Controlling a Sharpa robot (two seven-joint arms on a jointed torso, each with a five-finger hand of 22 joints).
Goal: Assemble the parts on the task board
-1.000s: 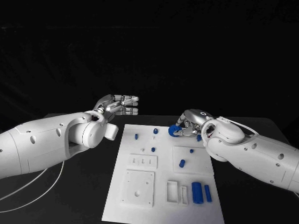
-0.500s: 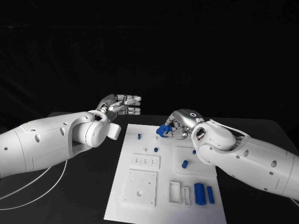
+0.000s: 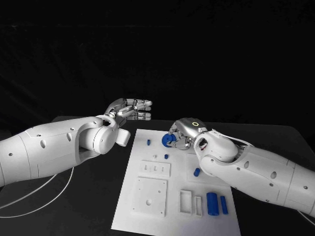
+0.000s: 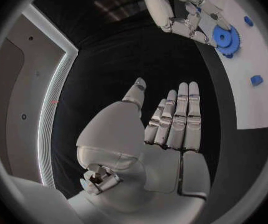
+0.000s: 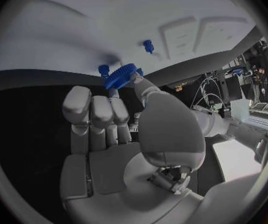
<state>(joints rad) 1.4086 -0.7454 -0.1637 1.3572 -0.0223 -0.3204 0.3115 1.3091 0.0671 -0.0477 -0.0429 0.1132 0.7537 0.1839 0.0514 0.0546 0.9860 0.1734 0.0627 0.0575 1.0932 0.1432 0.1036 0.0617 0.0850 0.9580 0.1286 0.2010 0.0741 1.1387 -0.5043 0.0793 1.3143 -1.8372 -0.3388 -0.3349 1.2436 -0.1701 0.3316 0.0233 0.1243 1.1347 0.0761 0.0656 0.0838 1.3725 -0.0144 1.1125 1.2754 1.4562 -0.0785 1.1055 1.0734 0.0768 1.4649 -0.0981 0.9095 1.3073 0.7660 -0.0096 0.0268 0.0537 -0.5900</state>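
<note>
Gear (image 3: 169, 139): blue toothed disc, pinched in right hand (image 3: 183, 133) by its rim, over the far end of the board (image 3: 173, 216). In the right wrist view the gear (image 5: 123, 75) sits at the fingertips (image 5: 129, 82), tilted, just above a small blue peg (image 5: 103, 70) on the board (image 5: 59, 35); whether it touches the peg, cannot tell. Left wrist view shows the gear (image 4: 225, 36) face-on with a centre hole, right hand (image 4: 184, 15) around it.

Handling, judged: looks like rigid plastic, light, not fragile. Teeth give grip on the rim, flat faces probably slick. Best hold is across the rim on opposite sides, keeping the centre hole free for a peg. A tilted gear would likely jam on the peg, so level it first.

Left hand (image 3: 129, 110) hangs beside the board's far left corner, holding nothing, fingers fairly straight and side by side, thumb apart (image 4: 165, 129).

Rest of the board: peg (image 3: 148, 142) near the far left edge, another small blue peg (image 3: 167, 156) closer in, a blue piece (image 3: 197, 172) right of middle, two blue cylinders (image 3: 215, 202) side by side at the near right. White raised plates (image 3: 149, 196) sit on the near left. Black table (image 3: 101, 196) underneath.
</note>
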